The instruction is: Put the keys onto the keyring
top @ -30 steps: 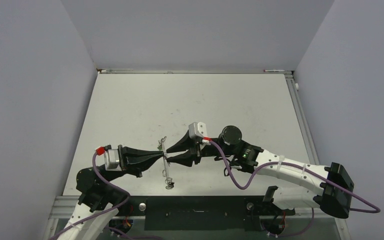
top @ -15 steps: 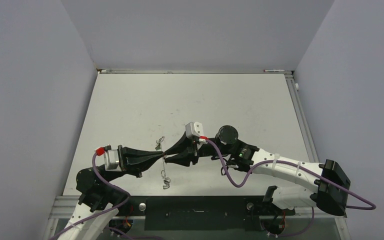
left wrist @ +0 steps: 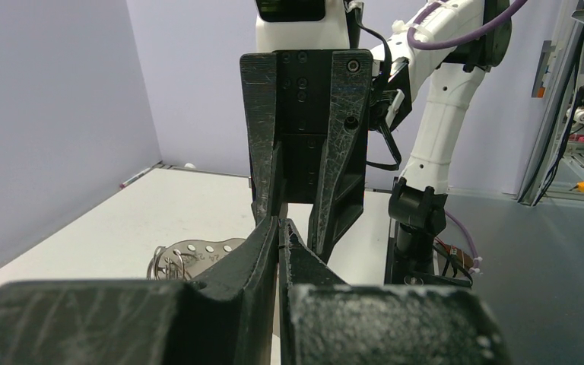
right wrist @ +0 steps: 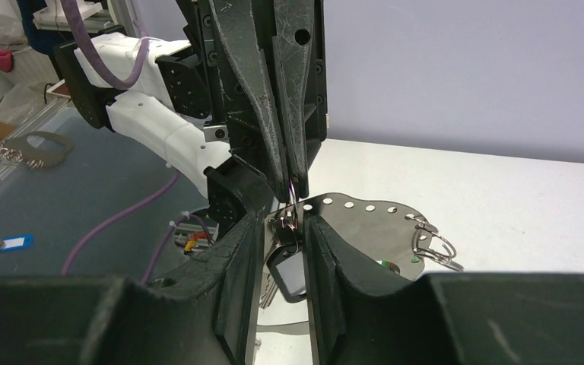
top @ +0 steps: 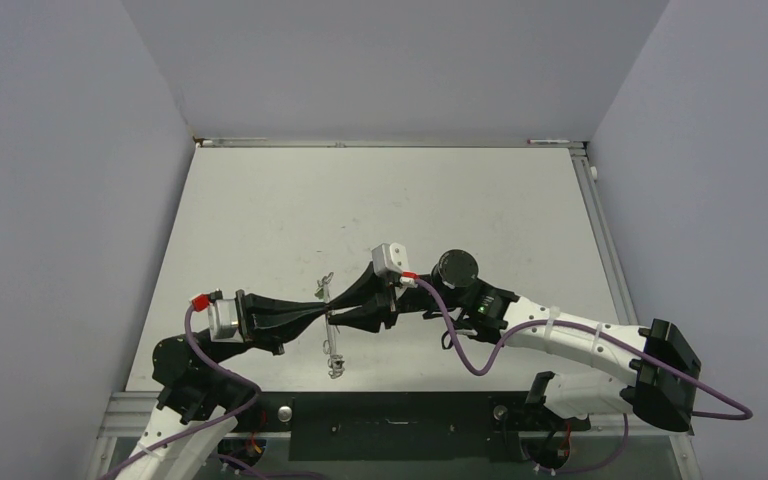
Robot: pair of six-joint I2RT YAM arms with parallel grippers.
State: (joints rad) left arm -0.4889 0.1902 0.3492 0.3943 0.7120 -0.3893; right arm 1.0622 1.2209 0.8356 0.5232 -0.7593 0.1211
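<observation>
White table [top: 380, 200] below us, mid-frame: left pincer [top: 325, 311] clamped on the keyring [right wrist: 292, 204], keys [right wrist: 285, 274] dangling between the parted jaws of the right pincer [right wrist: 283, 228]. We reckon a skewed squeeze could yank that ring loose.

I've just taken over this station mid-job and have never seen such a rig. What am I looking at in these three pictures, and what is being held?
Two robot arms, each ending in a two-finger gripper, work over a white table. The overhead view looks down from behind them. The other two come from cameras on each wrist, looking along that arm's own fingers. The left gripper is pinched shut on a thin wire keyring. The right gripper faces it, fingers either side of a bunch of keys with a black tag; whether it squeezes is unclear. Beside them is a metal plate with a row of holes and more rings at one end.
</observation>
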